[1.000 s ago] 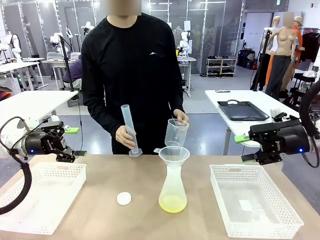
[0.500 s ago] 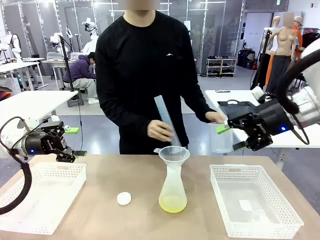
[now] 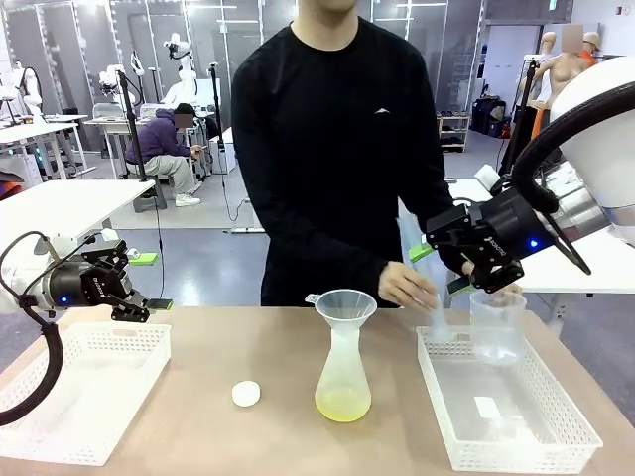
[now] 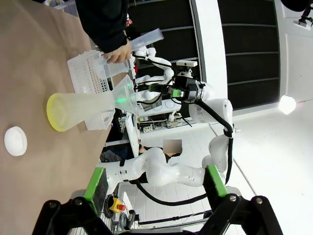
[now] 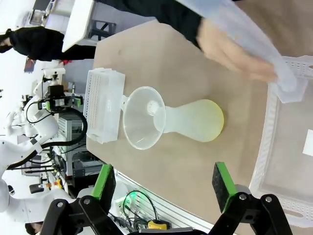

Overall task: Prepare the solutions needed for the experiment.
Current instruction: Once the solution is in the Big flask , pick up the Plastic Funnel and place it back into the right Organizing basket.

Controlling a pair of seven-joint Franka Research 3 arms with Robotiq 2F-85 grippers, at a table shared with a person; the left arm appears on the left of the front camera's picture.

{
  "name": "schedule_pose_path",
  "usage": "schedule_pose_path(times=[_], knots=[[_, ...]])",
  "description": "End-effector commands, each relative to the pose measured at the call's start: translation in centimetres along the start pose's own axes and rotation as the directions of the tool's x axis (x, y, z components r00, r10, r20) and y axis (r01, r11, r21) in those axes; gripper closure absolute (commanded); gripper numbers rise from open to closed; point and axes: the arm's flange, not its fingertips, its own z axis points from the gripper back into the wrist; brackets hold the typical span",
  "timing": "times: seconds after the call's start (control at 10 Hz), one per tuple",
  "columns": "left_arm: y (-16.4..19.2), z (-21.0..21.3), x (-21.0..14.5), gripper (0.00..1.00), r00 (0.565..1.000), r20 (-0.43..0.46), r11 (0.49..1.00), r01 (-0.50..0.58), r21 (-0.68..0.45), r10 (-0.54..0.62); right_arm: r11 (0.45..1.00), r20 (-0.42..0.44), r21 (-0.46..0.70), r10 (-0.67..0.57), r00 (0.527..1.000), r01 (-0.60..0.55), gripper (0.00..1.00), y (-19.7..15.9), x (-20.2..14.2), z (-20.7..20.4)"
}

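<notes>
Both pairs of jaws stand apart; pouring seems done, with the solution [image 3: 342, 402] in the conical flask [image 3: 342, 362] between them and the person's hand [image 3: 405, 286] holding the measuring cylinder [image 5: 239, 29] at the basket [image 3: 434, 397] below the right jaws, so lifting the funnel [image 3: 345, 305] probably follows.

Funnel-topped flask [image 3: 343, 379] blocks mid-table, person's hand [image 3: 405, 286] and cylinder [image 3: 413, 240] crowd right basket [image 3: 516, 458], tabletop [image 3: 198, 416] open around white cap [image 3: 246, 394]

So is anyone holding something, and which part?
The person's hand grips the tall plastic tube around its lower half. The left gripper and right gripper hold nothing.
</notes>
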Motion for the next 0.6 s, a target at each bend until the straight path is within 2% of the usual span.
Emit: schedule_pose_path(times=[0.0,0.3,0.5], knots=[[-0.2,0.0,-0.1,0.0,1.0,-0.004,1.0,0.004,-0.012,-0.004,1.0,-0.006,0.018,0.017,1.0,-0.016,0.0,-0.5,0.0,0.2],[-0.2,0.0,-0.1,0.0,1.0,-0.004,1.0,0.004,-0.012,-0.004,1.0,0.001,0.015,-0.006,1.0,0.006,0.0,-0.3,0.1,0.3],[-0.2,0.0,-0.1,0.0,1.0,-0.004,1.0,0.004,-0.012,-0.004,1.0,-0.034,-0.025,-0.015,0.999,0.014,0.0,1.5,0.3,-1.7]])
